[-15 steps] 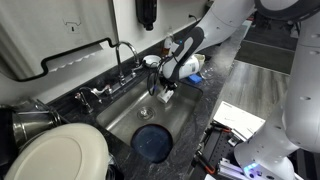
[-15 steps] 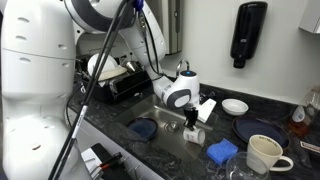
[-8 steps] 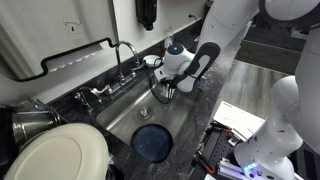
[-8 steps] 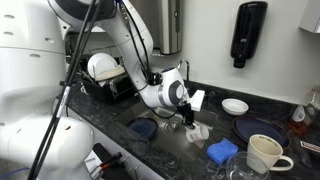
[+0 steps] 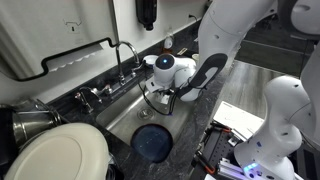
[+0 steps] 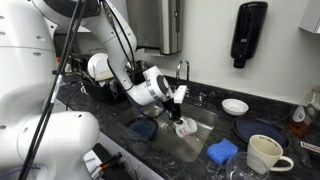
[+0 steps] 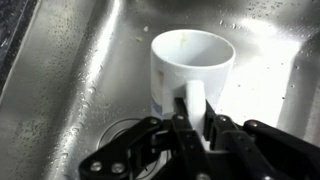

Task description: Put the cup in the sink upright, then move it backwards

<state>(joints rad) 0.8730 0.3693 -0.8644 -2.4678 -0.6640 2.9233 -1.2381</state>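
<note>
Dark speckled table, steel sink [image 5: 118, 116] under faucet [image 5: 124, 50]. Cup [image 7: 190, 62] low in sink, tipped, near drain [image 7: 120, 126], beside dark plate [image 5: 152, 142]. Fingers [image 7: 193, 103] pinch cup's handle, one on each side. Judged step: uprighting still under way, backward move next. Needs firm pinch, cup level, clear of plate. Arm reaches over basin, wrist bent, fingers pointing down.
</note>
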